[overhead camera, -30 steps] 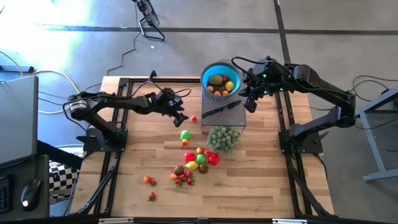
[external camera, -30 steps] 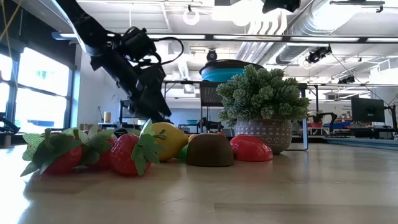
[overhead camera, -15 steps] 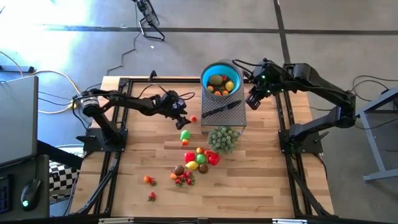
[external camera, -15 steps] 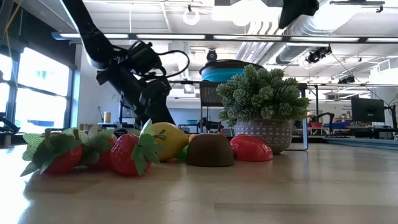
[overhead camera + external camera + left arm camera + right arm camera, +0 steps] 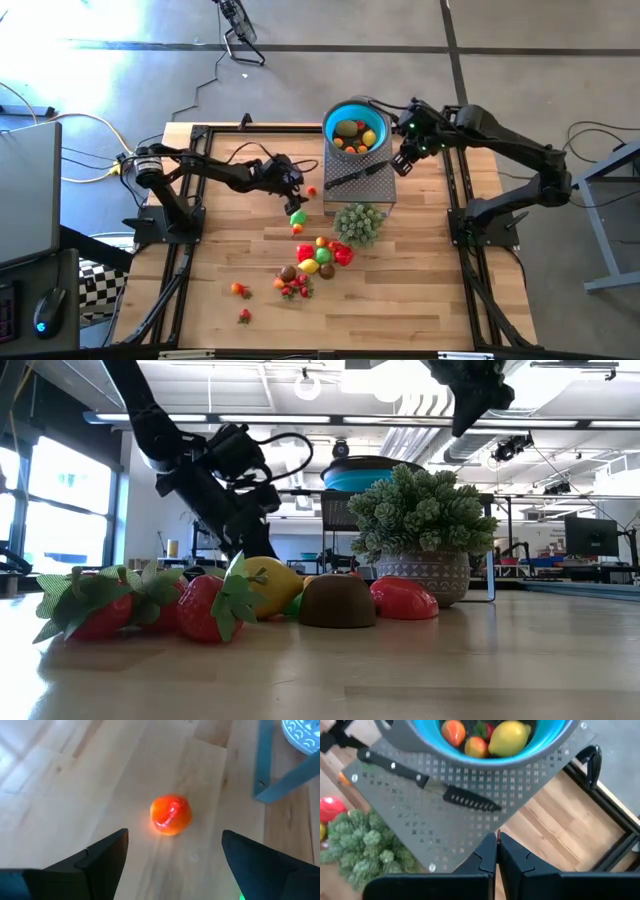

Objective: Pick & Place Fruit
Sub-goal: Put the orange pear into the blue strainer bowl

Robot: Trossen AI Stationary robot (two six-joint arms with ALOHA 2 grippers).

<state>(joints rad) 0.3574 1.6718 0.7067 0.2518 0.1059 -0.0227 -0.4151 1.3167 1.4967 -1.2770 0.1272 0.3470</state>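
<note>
Left pincer (image 5: pixel 297 194) hovering with fingers apart, small red-orange fruit (image 5: pixel 170 814) lying just ahead between its fingertips, right pincer (image 5: pixel 497 851) pressed together, hanging beside blue bowl (image 5: pixel 357 112).

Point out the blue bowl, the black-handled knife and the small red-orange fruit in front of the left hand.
blue bowl (image 5: pixel 331 118), high view, rim.
black-handled knife (image 5: pixel 395 768), right wrist view, handle.
red-orange fruit (image 5: pixel 170 814), left wrist view, middle.

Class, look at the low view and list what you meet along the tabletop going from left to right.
Strawberries → yellow lemon → brown fruit → red fruit → potted green plant.
</note>
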